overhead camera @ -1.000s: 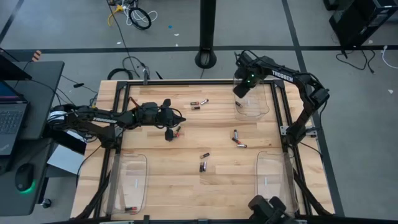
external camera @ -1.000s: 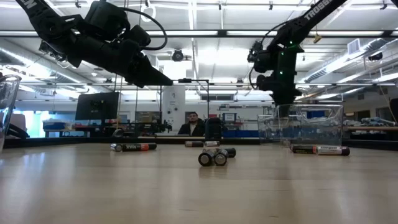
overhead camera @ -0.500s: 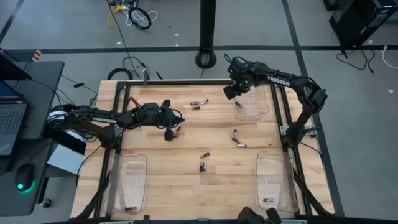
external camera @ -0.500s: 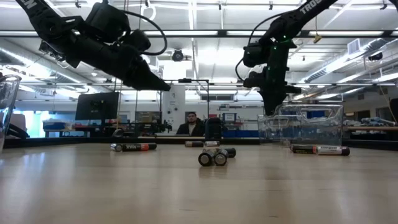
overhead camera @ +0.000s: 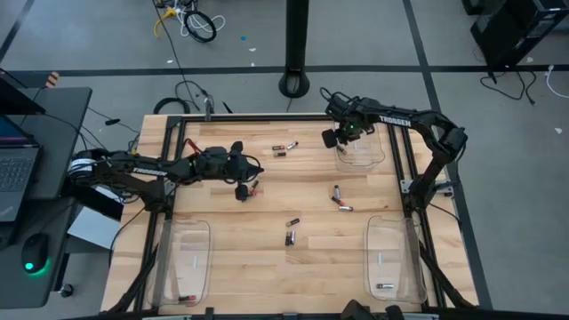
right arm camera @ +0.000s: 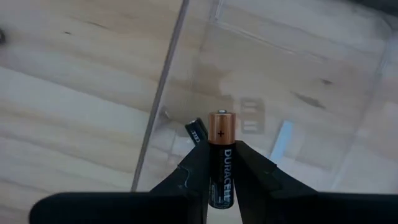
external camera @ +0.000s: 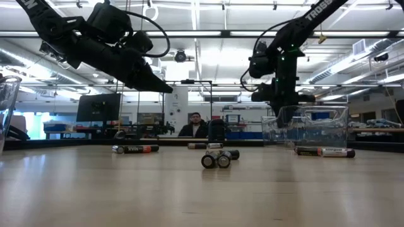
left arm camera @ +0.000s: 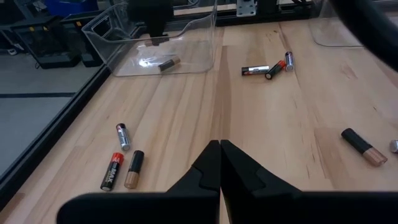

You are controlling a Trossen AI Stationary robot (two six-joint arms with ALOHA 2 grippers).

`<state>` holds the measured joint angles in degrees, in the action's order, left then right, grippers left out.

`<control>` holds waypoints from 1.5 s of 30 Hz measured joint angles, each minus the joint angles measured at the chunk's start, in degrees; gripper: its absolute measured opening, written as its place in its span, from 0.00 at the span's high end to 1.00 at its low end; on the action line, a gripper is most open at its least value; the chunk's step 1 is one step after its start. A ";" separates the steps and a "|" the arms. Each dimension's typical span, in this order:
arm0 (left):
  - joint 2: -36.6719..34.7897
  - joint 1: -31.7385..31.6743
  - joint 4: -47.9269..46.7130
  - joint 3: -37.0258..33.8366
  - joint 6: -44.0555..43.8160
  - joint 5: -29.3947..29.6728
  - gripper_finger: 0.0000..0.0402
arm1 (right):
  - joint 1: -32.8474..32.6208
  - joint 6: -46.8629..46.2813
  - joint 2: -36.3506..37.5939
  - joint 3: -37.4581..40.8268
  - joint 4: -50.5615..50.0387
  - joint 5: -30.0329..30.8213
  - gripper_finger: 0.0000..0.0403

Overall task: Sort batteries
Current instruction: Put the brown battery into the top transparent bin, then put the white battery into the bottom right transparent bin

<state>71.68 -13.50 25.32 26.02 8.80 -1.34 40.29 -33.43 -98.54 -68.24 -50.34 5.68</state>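
My right gripper (right arm camera: 217, 163) hangs over the left wall of the far right clear tray (overhead camera: 363, 148) and is shut on a black, copper-topped battery (right arm camera: 222, 155). One more battery (right arm camera: 198, 131) lies on that tray's floor. My left gripper (left arm camera: 219, 148) is shut and hovers above the table's left middle (overhead camera: 258, 169), touching nothing. Loose batteries lie flat on the wood: a red-banded one (overhead camera: 255, 187) beside the left gripper, three at the far middle, three (overhead camera: 339, 198) right of centre, and three (overhead camera: 291, 230) at the centre. My right gripper pinches the battery's black body (right arm camera: 221, 171) between its two fingers, coming from above and pointing down. The battery lies along the fingers, and its copper plus end (right arm camera: 221, 124) sticks out past the tips. It is lifted clear above the tray's left wall.
The near right tray (overhead camera: 391, 258) holds one battery (overhead camera: 384, 286), and the near left tray (overhead camera: 185, 262) holds one at its near end (overhead camera: 185, 298). Dark frame rails run along the table's sides. A person sits beyond the far edge (external camera: 196, 125).
My right gripper has moved from above the far right tray a little toward the table's near edge. It has turned at the wrist and now stands over the tray's left wall.
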 joint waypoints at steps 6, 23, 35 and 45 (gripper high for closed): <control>0.00 0.00 -0.02 0.00 0.00 0.00 0.98 | 0.31 -0.74 0.00 1.80 1.88 -0.61 0.85; 0.00 0.00 -0.31 0.00 -0.04 -0.07 0.98 | 2.36 -1.30 0.00 8.17 8.12 -1.87 0.81; 0.00 0.00 -0.74 0.00 -0.04 0.70 0.98 | 3.44 1.62 0.00 8.61 8.41 -1.62 0.77; 0.02 0.00 -0.37 0.00 -0.06 0.94 0.98 | 3.34 7.35 2.05 8.54 6.96 -0.38 0.72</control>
<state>71.70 -13.50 24.95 26.02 8.74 -0.40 43.63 -26.09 -96.49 -59.70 -43.38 5.31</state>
